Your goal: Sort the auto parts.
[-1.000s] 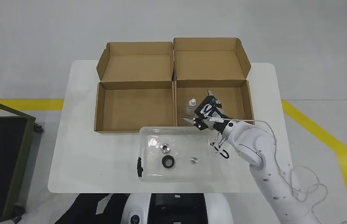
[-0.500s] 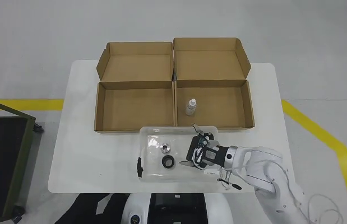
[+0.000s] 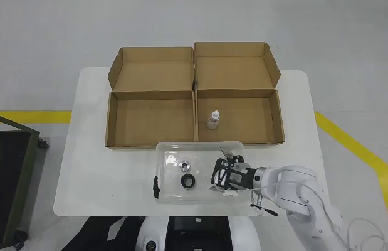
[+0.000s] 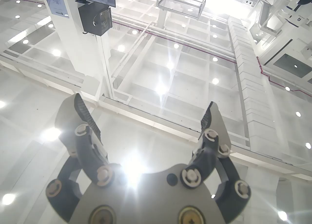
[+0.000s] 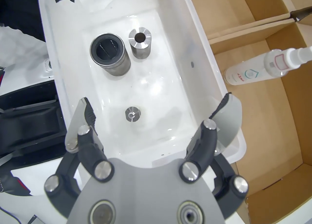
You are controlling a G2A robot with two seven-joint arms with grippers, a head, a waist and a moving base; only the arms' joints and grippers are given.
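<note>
A clear white tray [image 3: 165, 150] sits at the table's front edge. In it stand a black-lined metal bearing [image 5: 111, 55] [image 3: 188, 182], a silver collet [image 5: 140, 42] [image 3: 183, 166] and a small silver part [image 5: 132, 114]. My right gripper [image 5: 156, 107] [image 3: 215, 177] hangs open high above the tray, its jaws over the small silver part without touching it. A white spray bottle [image 3: 213, 119] [image 5: 263, 67] stands in the right cardboard box [image 3: 269, 122]. My left gripper [image 4: 145, 110] is open with nothing in it, pointing up at the ceiling.
Two open cardboard boxes lie side by side behind the tray; the left box [image 3: 150, 122] has nothing in it. Their lids stand up at the back. A black strip [image 3: 155, 187] sticks to the tray's left front corner. White table lies free on both sides.
The right arm has drawn back from the right box, leaving the bottle standing there, and come down over the tray. Over the last half second it shifted a little.
</note>
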